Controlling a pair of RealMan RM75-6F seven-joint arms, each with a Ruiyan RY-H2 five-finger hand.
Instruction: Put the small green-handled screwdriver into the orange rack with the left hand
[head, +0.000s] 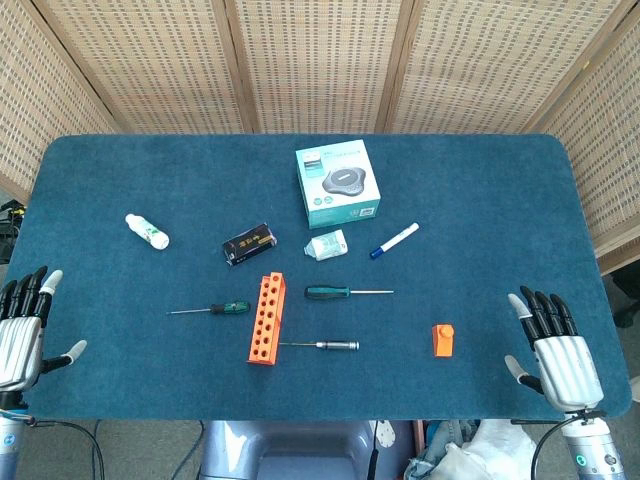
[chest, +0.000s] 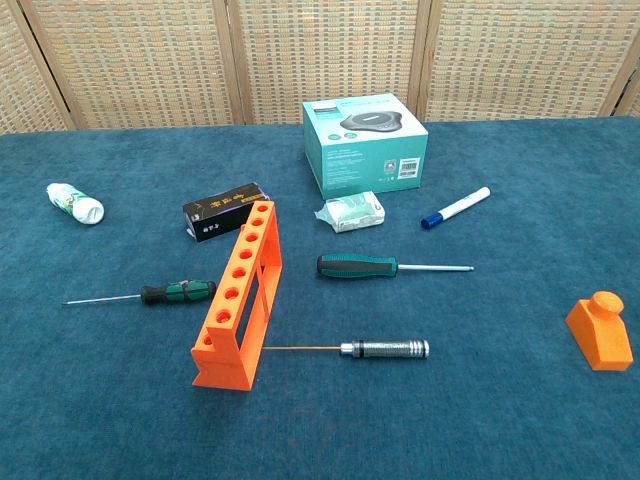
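Start state, nothing grasped. My left hand (head: 25, 325) sits at the near-left edge of the blue surface (head: 100, 180), released, fingers spread and pointing away from me. My right hand (head: 555, 345) mirrors it at the near-right edge, also released and empty. Neither hand appears in the chest view.

The small green-handled screwdriver (head: 213, 309) lies flat on the surface just left of the orange rack (head: 266, 318). Its long axis runs left-right: thin tip toward the left hand, green-and-black handle toward the rack, handle end close to the rack's side but apart from it, as far as I can tell in the chest view. The rack's row of holes faces up, running away from me.

Distractors: a larger green-handled screwdriver (head: 345, 292) to the right of the rack, and a metal-handled driver (head: 330, 345) whose shaft reaches the rack's near end.

Judgement: the left hand is clearly the nearer one. The target lies ahead and to its right, well apart. I expect to approach from above, across the handle.
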